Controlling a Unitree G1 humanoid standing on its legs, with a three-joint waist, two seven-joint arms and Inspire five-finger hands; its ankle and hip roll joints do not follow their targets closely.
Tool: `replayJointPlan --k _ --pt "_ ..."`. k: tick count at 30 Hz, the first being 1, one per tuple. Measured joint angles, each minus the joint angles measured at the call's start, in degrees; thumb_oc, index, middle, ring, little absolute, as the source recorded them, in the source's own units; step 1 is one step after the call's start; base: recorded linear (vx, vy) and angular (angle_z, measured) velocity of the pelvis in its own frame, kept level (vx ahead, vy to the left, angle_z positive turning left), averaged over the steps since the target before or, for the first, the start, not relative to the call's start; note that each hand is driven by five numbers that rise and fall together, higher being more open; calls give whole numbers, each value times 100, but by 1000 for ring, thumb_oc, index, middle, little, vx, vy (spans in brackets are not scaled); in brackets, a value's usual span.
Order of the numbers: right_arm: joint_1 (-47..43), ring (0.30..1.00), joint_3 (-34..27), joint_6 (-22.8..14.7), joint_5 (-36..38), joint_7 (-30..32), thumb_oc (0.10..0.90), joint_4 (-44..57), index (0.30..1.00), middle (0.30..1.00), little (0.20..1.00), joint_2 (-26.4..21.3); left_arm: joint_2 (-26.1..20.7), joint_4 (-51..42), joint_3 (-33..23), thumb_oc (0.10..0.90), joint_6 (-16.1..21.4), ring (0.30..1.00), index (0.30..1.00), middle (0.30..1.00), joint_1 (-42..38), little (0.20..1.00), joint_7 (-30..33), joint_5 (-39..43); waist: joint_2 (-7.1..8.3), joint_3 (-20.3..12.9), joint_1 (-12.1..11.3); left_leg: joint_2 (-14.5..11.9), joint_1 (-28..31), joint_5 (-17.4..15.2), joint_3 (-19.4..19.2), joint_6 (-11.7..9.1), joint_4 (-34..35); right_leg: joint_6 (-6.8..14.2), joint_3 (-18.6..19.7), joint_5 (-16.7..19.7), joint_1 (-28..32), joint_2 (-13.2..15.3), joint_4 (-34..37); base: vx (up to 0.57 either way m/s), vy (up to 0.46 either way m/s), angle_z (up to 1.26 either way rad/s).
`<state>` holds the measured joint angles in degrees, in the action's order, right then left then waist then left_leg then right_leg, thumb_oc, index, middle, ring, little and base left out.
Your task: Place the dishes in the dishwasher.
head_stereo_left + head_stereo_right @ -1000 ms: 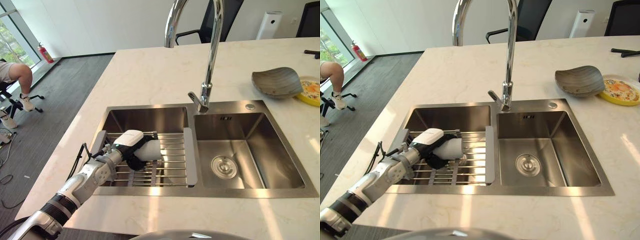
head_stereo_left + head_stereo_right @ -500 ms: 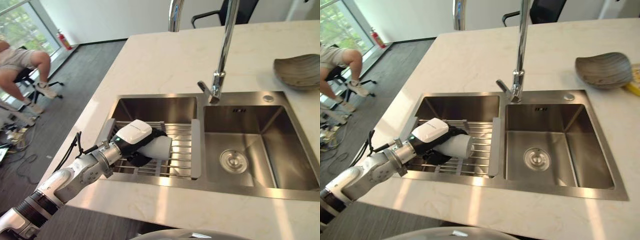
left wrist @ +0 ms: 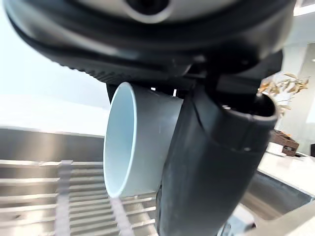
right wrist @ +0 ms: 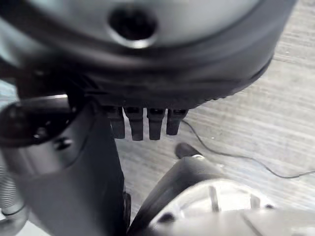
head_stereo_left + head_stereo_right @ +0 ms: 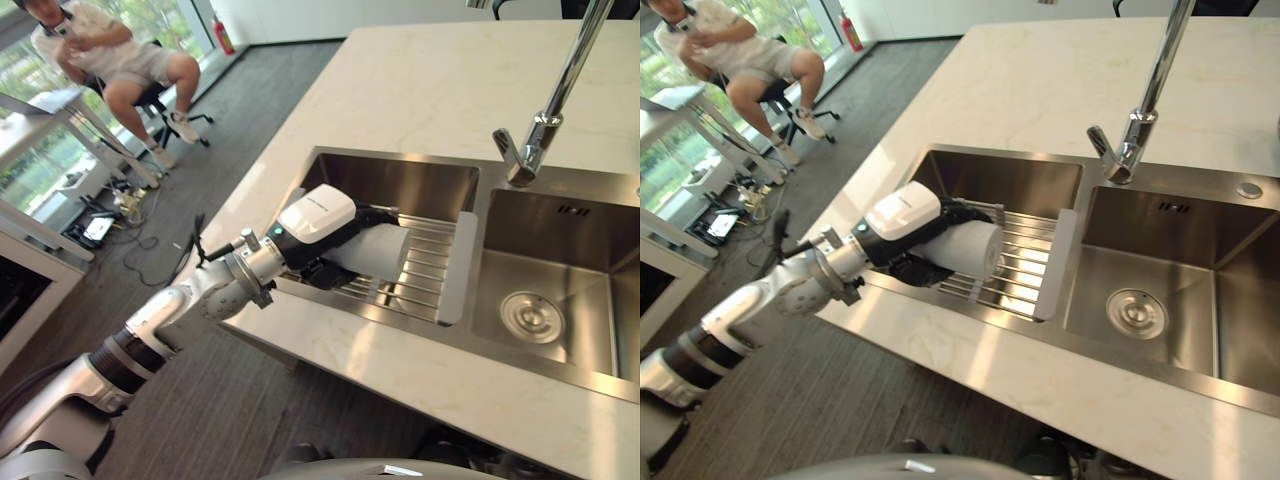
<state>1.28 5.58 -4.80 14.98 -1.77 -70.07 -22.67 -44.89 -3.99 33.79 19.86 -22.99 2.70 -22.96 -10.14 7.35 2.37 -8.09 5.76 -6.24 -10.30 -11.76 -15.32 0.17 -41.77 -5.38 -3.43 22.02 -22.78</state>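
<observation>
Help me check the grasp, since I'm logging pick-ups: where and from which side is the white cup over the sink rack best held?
Around its cylindrical side wall, near the base, coming from the robot's left. The white cup lies on its side over the sink rack, open mouth pointing left, so the wall is the reachable part. The left hand is already curled round it that way.

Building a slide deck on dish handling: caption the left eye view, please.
Left hand grips a white cup sideways above the rack in the sink.
</observation>
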Motion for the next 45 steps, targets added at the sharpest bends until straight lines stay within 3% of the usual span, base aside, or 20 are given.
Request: replayJointPlan --k 2,4,5,7,9,11,13,16,18,21,22,24,26,27,29,30,36,39,43,45 --pt "68 900 -145 -12 -31 3 800 59 900 900 900 -340 40 -33 86 400 23 300 300 300 187 300 -108 2 -129 -59 2 354 243 -59 20 365 495 158 -21 -21 -71 685 -547 -562 578 90" --pt "311 900 -354 36 5 48 800 214 900 900 900 -388 41 -45 314 400 5 300 300 300 164 300 -246 1 52 -84 -16 958 336 -154 324 763 739 278 -109 29 4 1587 -1032 -345 206 130" --pt "390 900 -425 -6 22 33 800 186 900 900 900 -289 -143 -139 374 400 34 300 300 300 246 300 -313 2 262 -160 -134 1290 328 -246 608 1025 881 661 54 35 -70 1864 -881 -483 224 133" --pt "535 900 -348 10 -31 -21 800 164 900 900 900 128 -280 -74 363 400 58 300 300 300 492 300 -375 -4 495 -169 -377 1559 48 -237 1005 1165 500 886 97 678 271 1963 -516 -480 268 123" --pt "463 900 128 -42 -224 79 800 187 900 900 900 340 -470 -41 153 400 -1 300 300 300 944 300 -372 -25 540 -175 -576 1526 -173 -177 1171 1350 376 1094 352 902 277 1640 -475 -461 319 75" --pt "327 900 359 -40 -357 -21 800 190 900 900 900 416 -509 90 -179 400 -103 300 300 300 1421 300 -339 -66 507 -122 -616 1284 -164 -118 1314 1357 407 1424 856 369 120 956 -1030 -370 104 33" --pt "204 900 528 -42 -361 -77 800 190 900 900 900 698 -530 180 -575 400 -143 300 300 300 1769 300 -297 -166 612 -37 -655 1178 -151 2 1492 1307 461 1395 1390 -236 117 224 -1124 -251 -74 43" --pt "-29 900 550 98 -260 -516 800 -287 900 900 900 867 -178 401 -954 400 -304 300 300 300 1590 300 -218 -273 963 -49 -994 1218 -341 262 2111 1095 649 828 1518 -903 737 -756 -53 -100 -112 95" --pt "-151 900 71 361 -126 -614 800 -870 900 900 900 852 295 163 -1155 400 -416 300 300 300 1506 300 -130 -250 927 -16 -1324 1127 -291 613 2832 884 1049 416 1411 -837 1148 -1351 856 -205 -156 189" --pt "-6 900 527 221 -132 -448 800 -463 900 900 900 797 243 -218 -1948 400 -482 300 300 300 2205 300 128 -177 962 99 -1817 939 -506 1119 3031 647 1437 54 1689 -1006 857 -1804 426 -374 -211 135" --pt "67 900 537 166 -133 -459 800 -198 900 900 900 810 302 -196 -2407 400 -463 300 300 300 2632 300 165 -144 1024 100 -1896 910 -591 1183 3038 556 1520 -303 1601 -1025 842 -1838 595 -146 -114 86" --pt "42 900 699 56 -145 -445 800 -57 900 900 900 846 387 263 -2745 400 -791 300 300 300 3016 300 147 -53 1046 120 -2032 796 -1028 1065 2524 464 1323 -349 1070 -965 899 -1910 761 -219 40 104" --pt "78 900 756 133 -150 -398 800 -75 900 900 900 829 670 507 -2837 400 -881 300 300 300 3104 300 151 83 926 121 -2022 680 -1264 1465 2000 972 1505 -292 495 -981 832 -1882 609 -220 120 165" --pt "94 900 887 183 -147 -407 800 -110 900 900 900 755 943 773 -2841 400 -914 300 300 300 3148 300 148 270 842 190 -1893 605 -1489 1536 1117 919 1567 -395 -206 -1046 982 -1869 742 -239 194 216" --pt "5 900 912 198 -199 -431 800 -87 900 900 900 791 937 1098 -2893 400 -1074 300 300 300 3358 300 84 491 1069 234 -1793 129 -1488 1328 -831 671 1475 -364 -657 -993 1093 -1742 898 -261 240 177" --pt "-25 900 908 172 -279 -420 800 -25 900 900 900 736 990 1282 -2911 400 -1130 300 300 300 3396 300 69 602 1119 235 -1744 -208 -1455 1294 -1266 620 1342 -355 -698 -910 1145 -1738 1019 -135 177 91" --pt "-488 900 596 288 -399 -103 800 -621 900 900 900 622 1466 1714 -3006 400 -1197 300 300 300 3606 300 -70 1127 1252 23 -1708 -360 -768 884 256 -55 198 66 -1205 -428 1633 -1317 1416 -89 296 48" --pt "-256 900 -225 348 -589 47 800 -968 900 900 900 562 1700 1660 -2888 400 -1187 300 300 300 3423 300 -174 1168 897 -301 -1327 -137 -333 371 290 523 994 187 -1201 -349 1687 -885 780 72 416 114" --pt "-234 900 -195 723 -592 -102 800 -1303 900 900 900 738 1421 1523 -2845 400 -1256 300 300 300 3361 300 -310 1400 1089 -487 -1309 568 33 341 495 1070 1182 403 -821 -212 1558 142 -310 82 308 55" --pt "-357 900 -89 710 -588 -130 800 -1201 900 900 900 799 1257 1496 -2840 400 -1288 300 300 300 3322 300 -319 1497 1046 -434 -1304 629 65 262 508 1191 1129 707 -318 -366 1165 263 -854 23 105 10"
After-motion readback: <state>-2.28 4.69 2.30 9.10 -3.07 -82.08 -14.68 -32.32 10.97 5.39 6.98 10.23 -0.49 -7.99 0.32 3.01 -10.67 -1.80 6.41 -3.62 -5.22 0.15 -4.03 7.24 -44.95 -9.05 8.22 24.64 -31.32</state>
